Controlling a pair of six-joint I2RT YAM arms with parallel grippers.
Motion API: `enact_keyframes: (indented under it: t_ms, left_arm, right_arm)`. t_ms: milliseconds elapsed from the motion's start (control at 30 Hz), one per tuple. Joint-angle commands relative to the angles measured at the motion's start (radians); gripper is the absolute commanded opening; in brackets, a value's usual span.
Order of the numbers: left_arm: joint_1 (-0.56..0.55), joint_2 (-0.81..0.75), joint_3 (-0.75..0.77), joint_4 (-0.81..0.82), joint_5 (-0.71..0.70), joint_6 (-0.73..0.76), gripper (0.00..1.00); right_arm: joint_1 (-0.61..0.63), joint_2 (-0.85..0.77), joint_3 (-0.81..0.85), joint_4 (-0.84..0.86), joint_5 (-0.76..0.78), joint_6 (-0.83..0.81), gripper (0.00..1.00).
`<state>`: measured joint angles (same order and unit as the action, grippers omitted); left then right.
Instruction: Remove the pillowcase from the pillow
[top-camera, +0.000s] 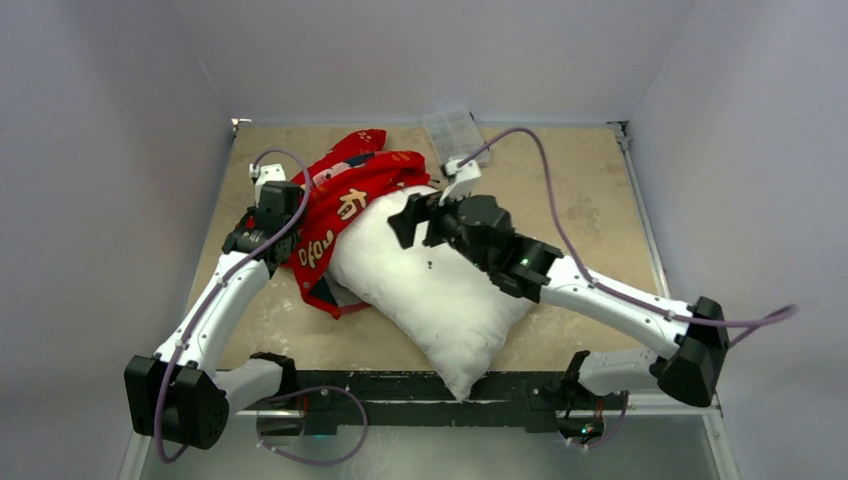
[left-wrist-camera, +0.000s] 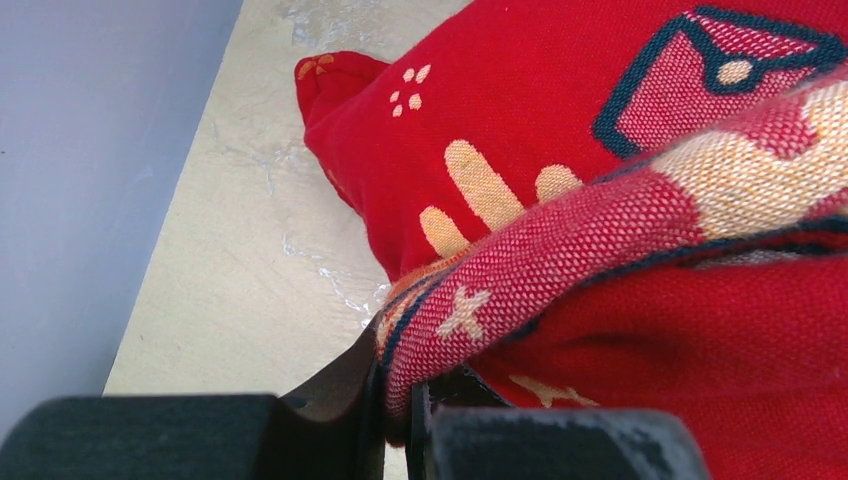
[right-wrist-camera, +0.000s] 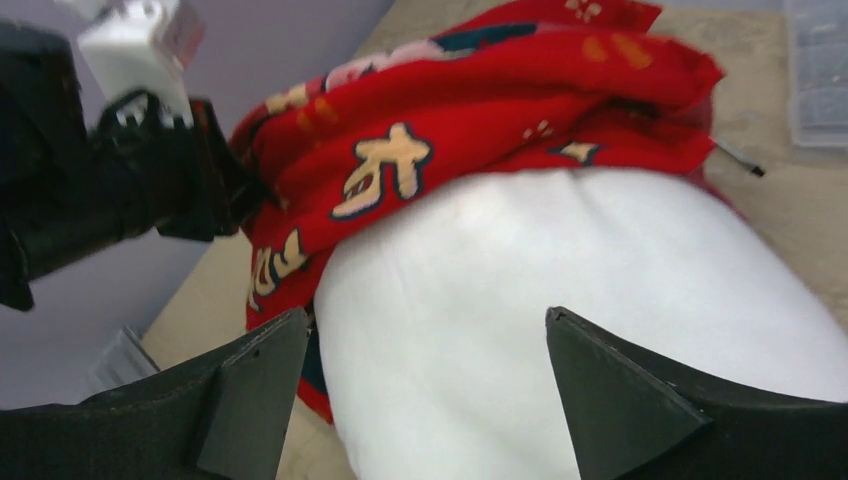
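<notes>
The pillow (top-camera: 440, 290) is mostly bare, with only its far end in the pillowcase (top-camera: 345, 190). My left fingers (left-wrist-camera: 397, 420) pinch that cloth shut; my right fingers (top-camera: 422, 220) gape wide over the pillow, holding nothing.

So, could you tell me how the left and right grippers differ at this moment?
The left gripper is shut on a fold of the red pillowcase; the right gripper stands with jaws wide open, gripping nothing. The left is beside the pillow; the right is above it. Both are black.
</notes>
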<state>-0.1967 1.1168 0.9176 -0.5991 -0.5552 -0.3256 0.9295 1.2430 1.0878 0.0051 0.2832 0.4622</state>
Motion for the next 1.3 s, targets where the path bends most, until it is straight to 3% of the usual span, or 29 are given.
enact_keyframes:
  t_ms: [0,100,267,733,800,833,967,1000,1267]
  left_arm:
    - [0.01,-0.026,-0.008,0.049,-0.003,0.017,0.0]
    - [0.01,-0.02,-0.007,0.049,0.006,0.017,0.0]
    - [0.01,-0.011,-0.006,0.047,0.017,0.016,0.0]
    - [0.01,-0.003,-0.007,0.048,0.011,0.017,0.0]
    - [0.01,-0.004,-0.008,0.047,0.008,0.016,0.0]
    - [0.01,-0.005,-0.008,0.047,0.007,0.017,0.0]
    - [0.01,-0.007,-0.009,0.046,-0.003,0.016,0.0]
    - [0.01,-0.006,-0.009,0.045,-0.008,0.016,0.0]
    - [0.01,0.018,0.005,-0.01,-0.147,-0.03,0.0]
  right_arm:
    - [0.131,0.1,0.071,-0.073,0.126,-0.053,0.92]
    - [0.212,0.165,0.103,-0.093,0.177,-0.082,0.98]
    - [0.307,0.284,0.147,-0.146,0.29,-0.084,0.99]
    - [0.331,0.75,0.286,-0.369,0.637,0.134,0.97]
    - [0.331,0.78,0.29,-0.363,0.642,0.138,0.85]
    - [0.331,0.785,0.287,-0.352,0.637,0.136,0.73]
    - [0.325,0.727,0.244,-0.274,0.594,0.094,0.06]
    - [0.317,0.701,0.236,-0.262,0.585,0.091,0.0]
    - [0.173,0.279,0.135,-0.157,0.507,0.038,0.0]
